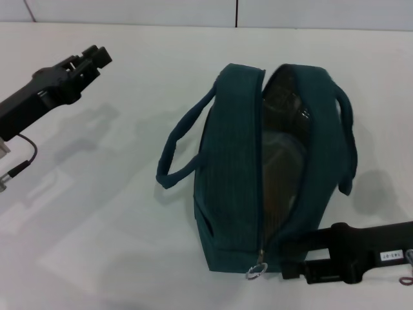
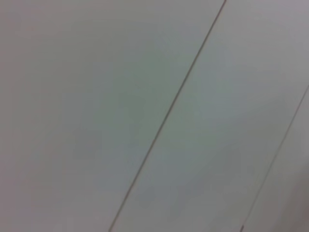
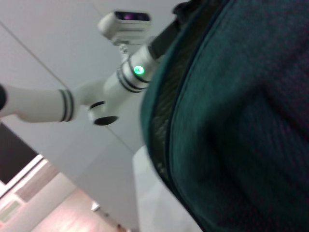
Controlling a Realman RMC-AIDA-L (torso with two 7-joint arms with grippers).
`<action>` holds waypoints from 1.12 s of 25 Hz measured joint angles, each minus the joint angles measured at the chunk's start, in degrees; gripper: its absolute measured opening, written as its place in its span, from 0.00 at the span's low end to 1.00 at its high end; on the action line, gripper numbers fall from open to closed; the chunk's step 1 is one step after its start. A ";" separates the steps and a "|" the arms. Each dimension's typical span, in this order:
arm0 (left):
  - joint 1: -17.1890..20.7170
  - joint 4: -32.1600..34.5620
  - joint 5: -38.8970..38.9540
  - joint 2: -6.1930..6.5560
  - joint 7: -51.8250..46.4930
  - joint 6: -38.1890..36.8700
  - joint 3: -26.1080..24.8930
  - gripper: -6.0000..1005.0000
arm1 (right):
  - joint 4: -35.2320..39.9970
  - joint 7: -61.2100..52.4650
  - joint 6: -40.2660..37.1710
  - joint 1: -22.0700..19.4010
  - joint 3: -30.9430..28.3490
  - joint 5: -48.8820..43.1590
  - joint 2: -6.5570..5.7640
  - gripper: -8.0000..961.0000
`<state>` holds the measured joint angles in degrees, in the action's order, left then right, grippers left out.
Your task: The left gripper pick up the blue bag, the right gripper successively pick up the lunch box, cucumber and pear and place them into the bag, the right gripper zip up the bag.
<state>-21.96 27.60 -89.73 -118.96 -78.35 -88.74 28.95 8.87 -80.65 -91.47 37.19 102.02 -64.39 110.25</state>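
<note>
The blue bag [image 1: 232, 174] lies on the white table with its zip open along the top and its handles fallen to both sides. Through the opening I see a dark lining and a clear, glinting shape that looks like the lunch box [image 1: 287, 113]. The zip's ring pull [image 1: 257, 272] hangs at the bag's near end. My right gripper [image 1: 303, 266], black with a white label, reaches in from the right and touches that near end; the right half of its wrist view is filled by the bag's cloth [image 3: 241, 121]. My left gripper [image 1: 95, 58] is raised at the far left, well clear of the bag. Cucumber and pear are out of view.
The white table [image 1: 97, 245] stretches around the bag, and a panelled wall [image 1: 193, 11] runs behind it. The left wrist view shows only pale panels with seams. A white arm section with a green light [image 3: 139, 70] shows far off in the right wrist view.
</note>
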 joint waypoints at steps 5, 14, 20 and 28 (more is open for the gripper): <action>1.02 -0.18 1.58 -0.12 2.06 0.05 -0.04 0.27 | 0.07 -0.18 2.39 0.57 -0.38 -0.31 0.60 0.56; 1.02 -0.09 3.13 0.00 2.29 -0.08 -0.04 0.27 | 0.12 -5.19 3.01 2.51 0.09 -5.19 1.95 0.56; 1.08 0.12 3.64 0.17 1.98 -0.33 -0.04 0.27 | 0.12 -5.22 2.88 3.29 0.14 -6.43 2.18 0.56; 1.84 0.26 3.71 0.34 2.26 -0.45 -0.04 0.27 | 1.08 -5.11 3.58 5.06 0.15 -6.74 3.22 0.56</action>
<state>-20.12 27.86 -86.02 -118.62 -76.09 -89.19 28.91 9.95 -85.76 -87.89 42.24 102.16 -71.13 113.48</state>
